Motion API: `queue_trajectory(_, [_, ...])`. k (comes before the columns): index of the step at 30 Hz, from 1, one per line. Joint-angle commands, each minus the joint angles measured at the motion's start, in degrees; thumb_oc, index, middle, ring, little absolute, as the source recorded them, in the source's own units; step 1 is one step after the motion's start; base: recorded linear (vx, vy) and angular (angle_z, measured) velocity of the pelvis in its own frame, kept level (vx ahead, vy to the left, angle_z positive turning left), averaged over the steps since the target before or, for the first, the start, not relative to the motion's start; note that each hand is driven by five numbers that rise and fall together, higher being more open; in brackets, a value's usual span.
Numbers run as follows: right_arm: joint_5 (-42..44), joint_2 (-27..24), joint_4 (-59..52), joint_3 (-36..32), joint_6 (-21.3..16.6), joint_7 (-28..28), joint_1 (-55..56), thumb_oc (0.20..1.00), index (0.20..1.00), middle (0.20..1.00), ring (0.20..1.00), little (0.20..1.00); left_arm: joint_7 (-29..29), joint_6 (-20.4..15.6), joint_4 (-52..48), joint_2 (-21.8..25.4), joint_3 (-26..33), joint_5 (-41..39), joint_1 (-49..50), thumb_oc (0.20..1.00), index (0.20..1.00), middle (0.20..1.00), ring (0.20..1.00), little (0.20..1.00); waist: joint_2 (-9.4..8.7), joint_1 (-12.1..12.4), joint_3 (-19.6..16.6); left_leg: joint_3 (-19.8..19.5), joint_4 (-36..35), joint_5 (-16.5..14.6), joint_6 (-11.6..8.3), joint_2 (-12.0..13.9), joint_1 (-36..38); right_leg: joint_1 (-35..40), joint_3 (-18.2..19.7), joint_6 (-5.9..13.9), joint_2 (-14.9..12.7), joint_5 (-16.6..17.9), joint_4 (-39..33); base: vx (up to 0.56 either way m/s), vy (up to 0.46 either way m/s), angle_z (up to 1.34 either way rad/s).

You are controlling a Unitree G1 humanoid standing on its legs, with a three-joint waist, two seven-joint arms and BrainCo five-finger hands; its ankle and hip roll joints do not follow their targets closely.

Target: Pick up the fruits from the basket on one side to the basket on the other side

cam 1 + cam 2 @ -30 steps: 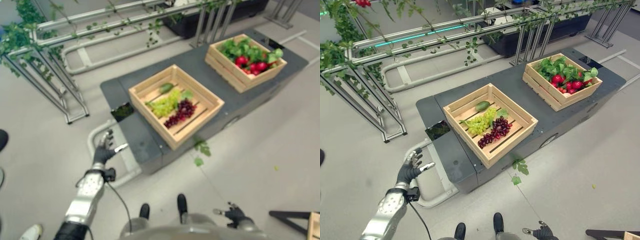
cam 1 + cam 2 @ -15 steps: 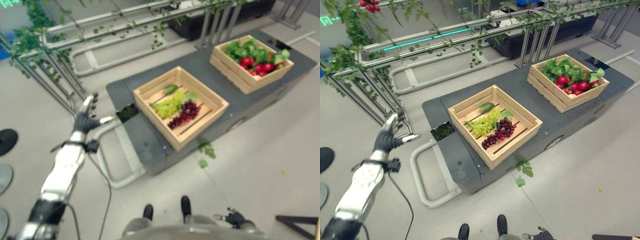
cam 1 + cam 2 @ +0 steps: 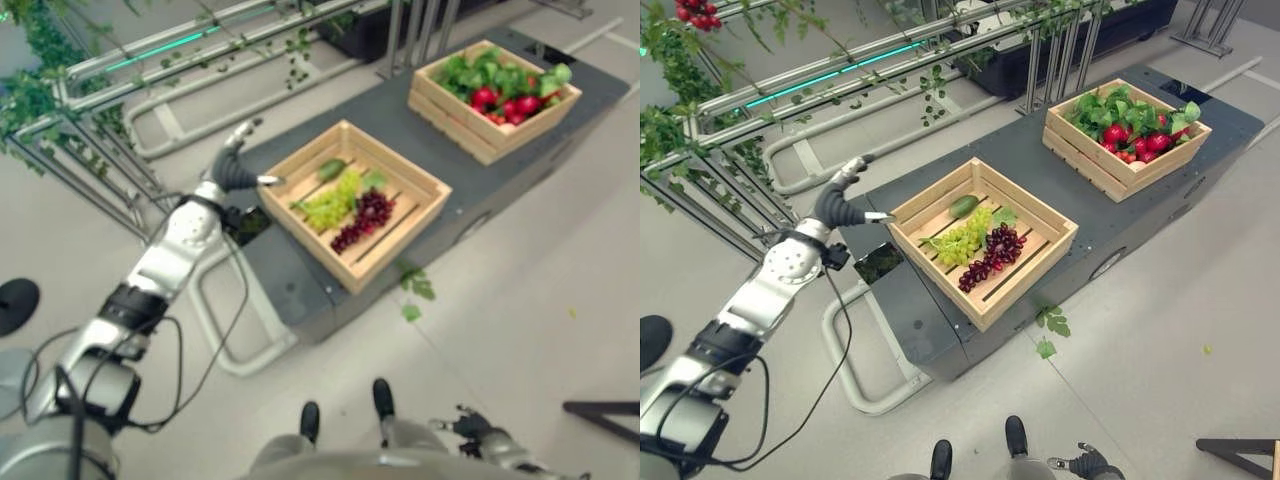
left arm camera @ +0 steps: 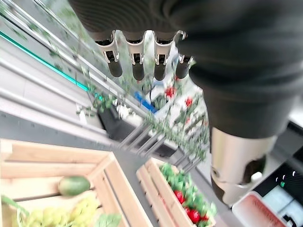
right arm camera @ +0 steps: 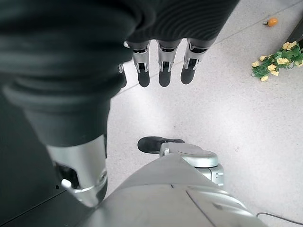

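Clearly the left hand, fingers straight and empty, hovers just beside the near crate (right hand hangs relaxed, far off); the grapes lie rightward.

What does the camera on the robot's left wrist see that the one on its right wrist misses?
The left wrist view looks past the left hand at the near wooden crate with a green fruit and green grapes, and at the far crate with red fruits. The right wrist view looks past the right hand at the floor, a sprig of yellow flowers and a small orange thing. In both, straight fingers hold nothing.
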Motion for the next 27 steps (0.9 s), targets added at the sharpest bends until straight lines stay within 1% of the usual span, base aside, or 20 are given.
queue_trajectory(1, [1.66,-1.19,0.51,1.72,-0.6,-1.09,-2.17,1.0,1.0,1.0,1.0,1.0,1.81,-1.02,4.62,-0.02,-2.02,4.55,-11.98,1.0,1.0,1.0,1.0,1.0,-0.48,-1.52,1.33,-2.29,0.53,-1.2,-0.36,-2.3,-5.6,1.77,-0.46,5.5,-1.76,-7.44,0.59,-0.04,0.019,-0.07])
queue_trajectory(4, [2.14,-1.49,0.38,1.92,-0.83,-1.4,-2.4,1.0,1.0,1.0,1.0,1.0,2.36,-0.81,8.54,-2.42,-4.62,5.32,-15.01,1.0,1.0,1.0,1.0,1.0,0.16,-2.14,1.68,-1.56,0.62,-1.07,-0.21,-2.23,-6.12,0.88,0.42,5.61,-1.76,-6.93,0.59,-0.04,0.019,-0.15])
queue_trajectory(6, [2.19,-1.6,0.34,1.97,-0.86,-1.57,-2.56,1.0,1.0,1.0,1.0,1.0,2.59,-0.93,9.8,-3.0,-5.46,5.68,-15.91,1.0,1.0,1.0,1.0,1.0,0.37,-2.26,1.82,-1.14,0.66,-1.1,-0.14,-2.19,-6.24,0.48,0.9,5.67,-1.75,-6.75,0.59,-0.02,0.03,-0.19])
queue_trajectory(7, [2.17,-1.85,0.35,2.16,-0.92,-1.9,-3.07,1.0,1.0,1.0,1.0,1.0,2.61,-0.54,12.09,-4.05,-6.71,6.31,-16.95,1.0,1.0,1.0,1.0,1.0,0.79,-2.83,2.22,-0.51,0.76,-1.1,-0.01,-2.24,-6.43,-0.16,1.62,5.77,-1.67,-6.47,0.59,-0.02,0.02,-0.14])
queue_trajectory(8, [2.18,-1.85,0.34,2.12,-0.92,-1.9,-3.09,1.0,1.0,1.0,1.0,1.0,2.63,-0.61,12.22,-4.12,-6.77,6.29,-17.07,1.0,1.0,1.0,1.0,1.0,0.78,-2.73,2.24,-0.44,0.76,-1.11,-0.01,-2.23,-6.44,-0.19,1.69,5.78,-1.66,-6.45,0.59,-0.04,0.042,-0.15])
queue_trajectory(10, [2.18,-2.25,0.22,2.19,-0.99,-2.25,-3.54,1.0,1.0,1.0,1.0,1.0,2.7,-0.4,14.76,-5.06,-7.97,7.63,-17.93,1.0,1.0,1.0,1.0,1.0,1.25,-3.32,2.76,0.75,0.9,-1.23,0.16,-2.14,-6.71,-1.04,3.1,6.02,-1.66,-6.11,0.59,-0.05,0.048,-0.32])
queue_trajectory(15, [2.43,-2.91,-0.19,1.86,-1.16,-2.67,-3.5,1.0,1.0,1.0,1.0,1.0,2.97,-0.07,21.27,-7.4,-8.24,7.13,-18.26,1.0,1.0,1.0,1.0,1.0,1.87,-5.03,4.06,3.13,1.1,-1.36,0.35,-2.28,-7.17,-2.59,5.7,6.12,-1.39,-5.31,0.59,-0.03,0.051,-0.4])
queue_trajectory(17, [2.42,-3.07,-0.24,1.77,-1.16,-2.78,-3.55,1.0,1.0,1.0,1.0,1.0,3.07,-0.02,22.83,-7.87,-8.31,7.09,-18.43,1.0,1.0,1.0,1.0,1.0,1.97,-5.19,4.27,3.64,1.14,-1.36,0.36,-2.3,-7.29,-2.91,6.19,6.19,-1.35,-5.16,0.59,-0.02,0.034,-0.26])
queue_trajectory(19, [2.67,-3.39,-0.27,1.7,-1.27,-3.23,-3.43,1.0,1.0,1.0,1.0,1.0,3.18,0.32,28.91,-9.06,-7.95,5.76,-18.38,1.0,1.0,1.0,1.0,1.0,2.42,-6.26,5.18,4.95,1.39,-1.25,0.34,-2.22,-7.93,-4.13,7.48,6.34,-1.14,-4.61,0.59,-0.02,0.042,-0.35])
queue_trajectory(23, [2.99,-3.4,-0.11,1.7,-1.37,-3.53,-3.08,1.0,1.0,1.0,1.0,1.0,3.26,0.84,32.89,-9.37,-8.33,6.14,-19.3,1.0,1.0,1.0,1.0,1.0,2.42,-6.68,5.7,5.55,1.61,-1.3,0.33,-2.12,-8.38,-4.75,8.05,6.33,-0.95,-4.31,0.59,-0.01,0.001,-0.14])
queue_trajectory(27, [4.14,-3.33,-0.59,2.0,-1.79,-3.96,-3.44,1.0,1.0,1.0,1.0,1.0,3.31,1.5,39.92,-10.27,-8.06,5.49,-20.35,1.0,1.0,1.0,1.0,1.0,2.26,-7.34,7.01,5.89,1.87,-1.1,0.25,-2.14,-9.38,-5.89,8.69,6.3,-0.8,-3.84,0.59,-0.03,-0.004,-0.15])
